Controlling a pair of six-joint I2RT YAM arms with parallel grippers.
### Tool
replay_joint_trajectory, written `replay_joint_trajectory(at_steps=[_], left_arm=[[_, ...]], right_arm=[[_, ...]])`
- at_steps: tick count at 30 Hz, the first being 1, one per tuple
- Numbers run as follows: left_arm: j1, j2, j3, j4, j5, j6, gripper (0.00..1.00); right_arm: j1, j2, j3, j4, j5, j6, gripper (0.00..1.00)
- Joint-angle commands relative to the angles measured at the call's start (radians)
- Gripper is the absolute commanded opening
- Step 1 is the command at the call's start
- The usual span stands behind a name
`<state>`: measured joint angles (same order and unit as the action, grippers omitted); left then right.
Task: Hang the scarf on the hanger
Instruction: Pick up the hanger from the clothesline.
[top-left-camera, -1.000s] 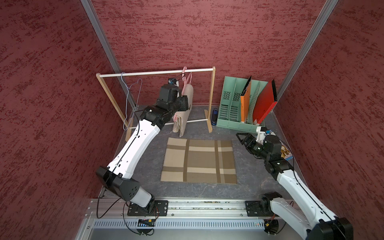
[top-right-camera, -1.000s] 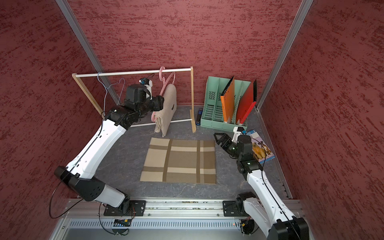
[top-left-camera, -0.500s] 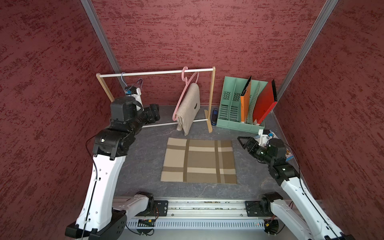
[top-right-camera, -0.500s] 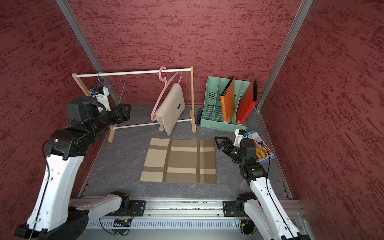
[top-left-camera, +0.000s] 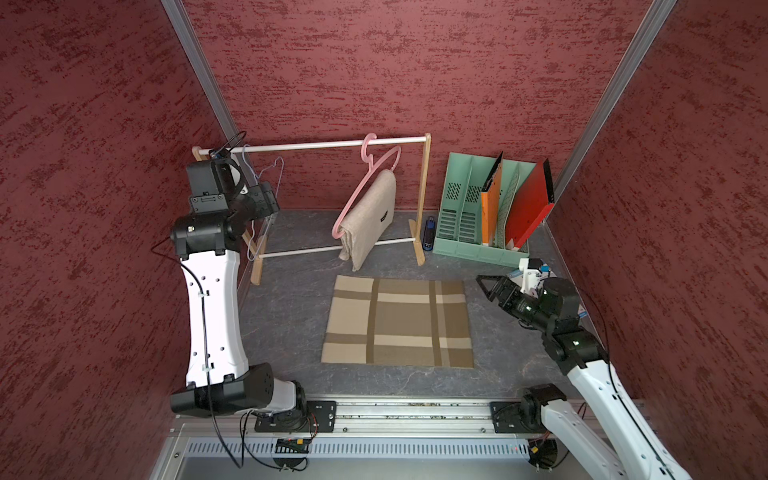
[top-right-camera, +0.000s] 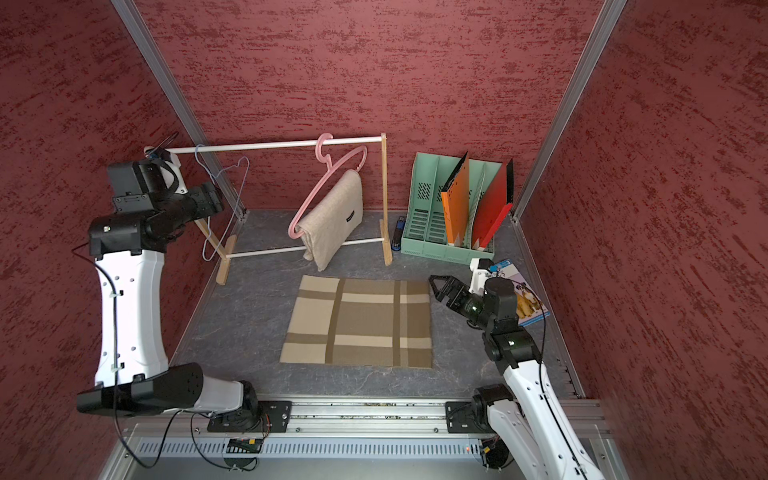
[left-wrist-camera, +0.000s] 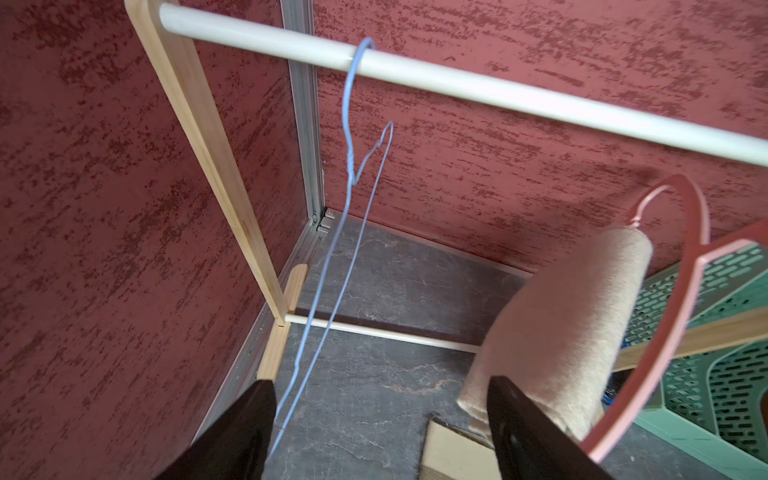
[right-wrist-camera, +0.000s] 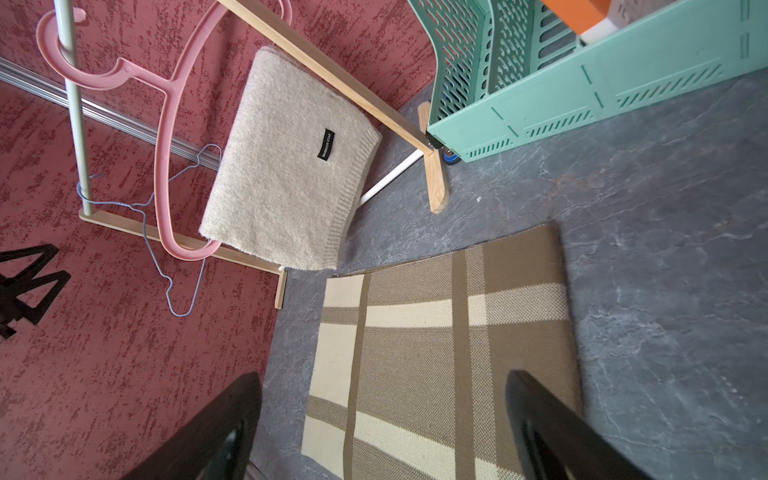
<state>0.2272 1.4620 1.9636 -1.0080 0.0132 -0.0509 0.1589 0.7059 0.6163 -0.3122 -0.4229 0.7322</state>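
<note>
Hanging folded over the bottom bar of the pink hanger (top-left-camera: 376, 164), the beige scarf (top-left-camera: 370, 216) now stays up by itself, with the hanger's hook over the white rail (top-left-camera: 316, 145) of the wooden rack at the far side of the bench (top-left-camera: 291, 299). A second ago the left claw (left-wrist-camera: 376, 386) was right at the scarf and hanger. It has since let go and swung away to the far left, where it hovers with its jaws apart and empty, near the bare blue wire hanger (left-wrist-camera: 349, 158). The right claw (right-wrist-camera: 382, 376) has also spread wider and holds nothing, sitting off the right edge of the checked mat (top-left-camera: 399, 324), well apart from the rack. The scarf's lower end hangs close to the bench, and I cannot tell whether it touches. With the cloth draped evenly and both arms clear, the job looks finished, and only the retreat remains.
</note>
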Motion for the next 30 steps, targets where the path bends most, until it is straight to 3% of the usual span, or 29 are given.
replay_joint_trajectory(at_steps=[1,4,9,14,26,30], left_arm=[[0.031,0.048,-0.011,0.076,0.044,0.048,0.83],[0.058,0.094,-0.035,0.132,0.054,0.064,0.81],[0.126,0.184,-0.014,0.149,0.168,0.076,0.79],[0.158,0.272,0.03,0.145,0.24,0.093,0.69],[0.162,0.316,0.009,0.211,0.292,0.099,0.16],[0.161,0.287,-0.019,0.229,0.31,0.103,0.04]], right_arm=[[-0.011,0.009,0.04,-0.016,-0.002,-0.034,0.97],[-0.01,0.037,0.05,-0.01,-0.005,-0.044,0.97],[-0.01,0.071,0.051,0.019,-0.015,-0.044,0.97],[-0.01,0.091,0.044,0.039,-0.015,-0.045,0.97],[-0.012,0.125,0.027,0.075,-0.008,-0.038,0.98],[-0.012,0.131,0.023,0.085,-0.011,-0.028,0.98]])
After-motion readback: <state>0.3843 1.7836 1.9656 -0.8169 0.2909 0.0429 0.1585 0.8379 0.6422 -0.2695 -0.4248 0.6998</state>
